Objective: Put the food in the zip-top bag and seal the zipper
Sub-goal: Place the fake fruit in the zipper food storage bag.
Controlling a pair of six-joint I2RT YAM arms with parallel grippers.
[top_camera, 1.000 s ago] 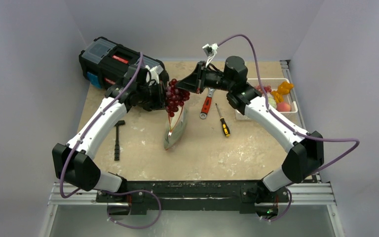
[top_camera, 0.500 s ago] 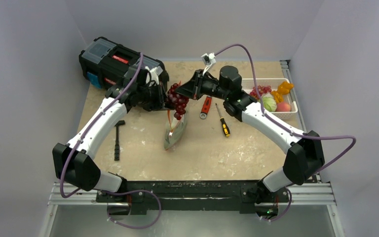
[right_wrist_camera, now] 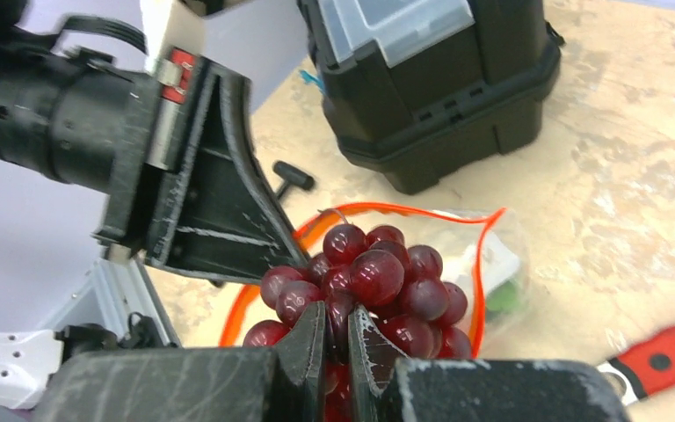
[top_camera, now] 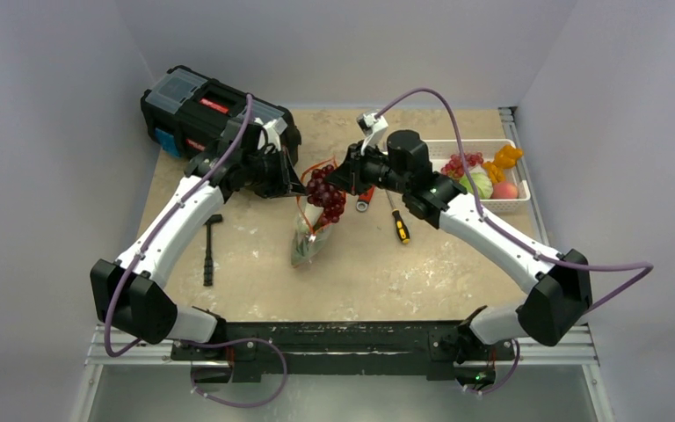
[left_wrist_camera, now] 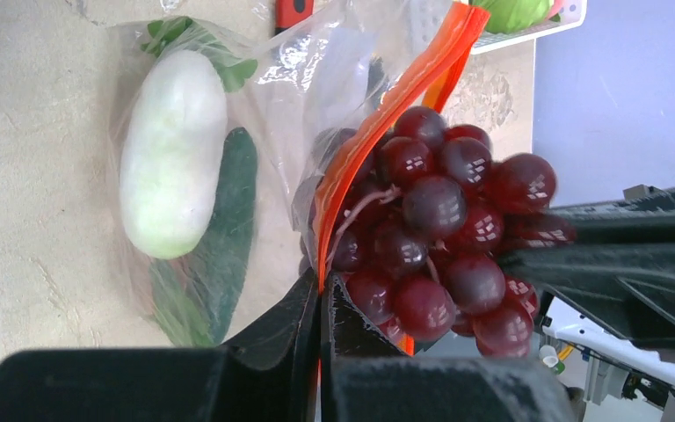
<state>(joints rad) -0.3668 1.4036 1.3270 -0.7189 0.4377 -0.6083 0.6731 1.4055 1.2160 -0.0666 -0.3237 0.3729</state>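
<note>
zipper (right_wrist_camera: 404, 209) loop open, grape bunch (right_wrist_camera: 378, 281) plugs it | toolbox (top_camera: 202, 110) behind | wrench (right_wrist_camera: 664, 350), screwdriver (top_camera: 397, 224) right

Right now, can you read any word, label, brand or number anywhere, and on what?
Nothing is legible.
Red label on the toolbox: too small to read.
Red-and-white sticker on the left gripper holding the bag: blurred.
Grapes in the right gripper: no print.
</note>
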